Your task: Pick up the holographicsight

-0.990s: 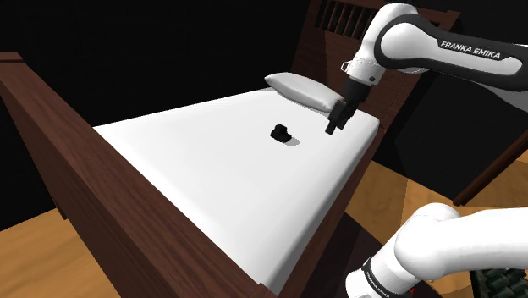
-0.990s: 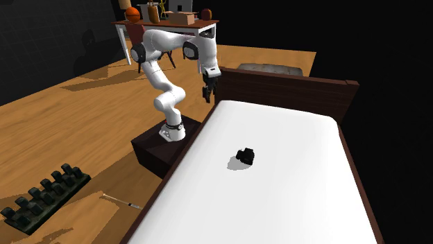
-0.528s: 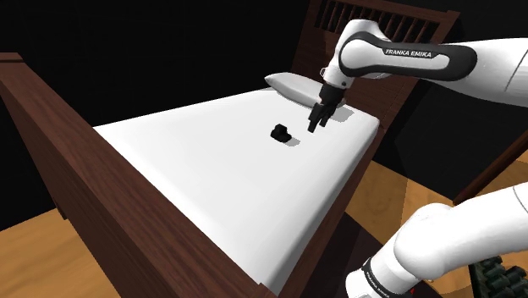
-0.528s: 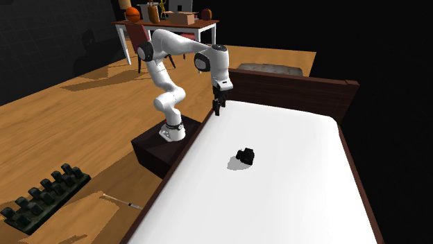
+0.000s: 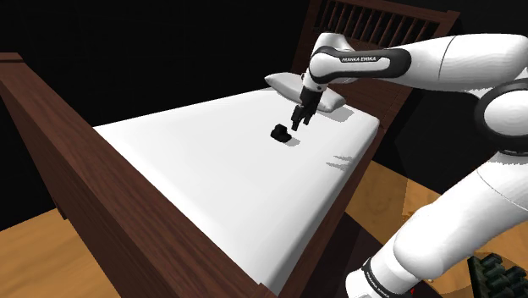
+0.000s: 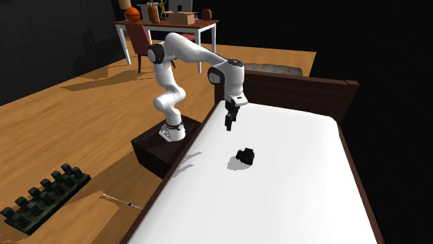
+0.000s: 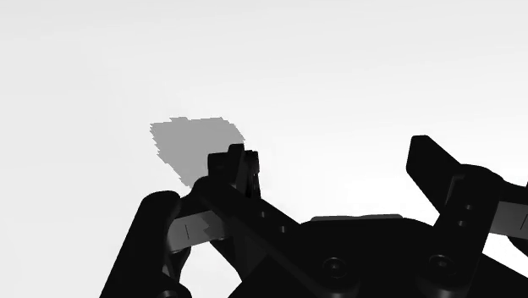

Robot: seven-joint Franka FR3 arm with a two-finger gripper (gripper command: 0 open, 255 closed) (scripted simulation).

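**Open gripper (image 5: 296, 124) poised over the bed, close to the holographic sight (image 5: 280, 133).**

The small black holographic sight lies on the white mattress (image 5: 211, 161), in the half nearer the pillow (image 5: 301, 88) and the slatted headboard (image 5: 381, 21). It sits between the two long edges, a little toward the edge on the stand's (image 6: 154, 147) side. The white arm (image 6: 191, 52) reaches in over that edge. Its black gripper points down above the sheet, near the sight on the stand side, raised and apart from it. In the wrist view the two fingers (image 7: 437, 165) stand well apart with nothing between them, and a grey shadow patch (image 7: 196, 146) lies on the white sheet just beyond them. The tall dark footboard (image 5: 76, 178) closes the far end of the bed from the pillow.
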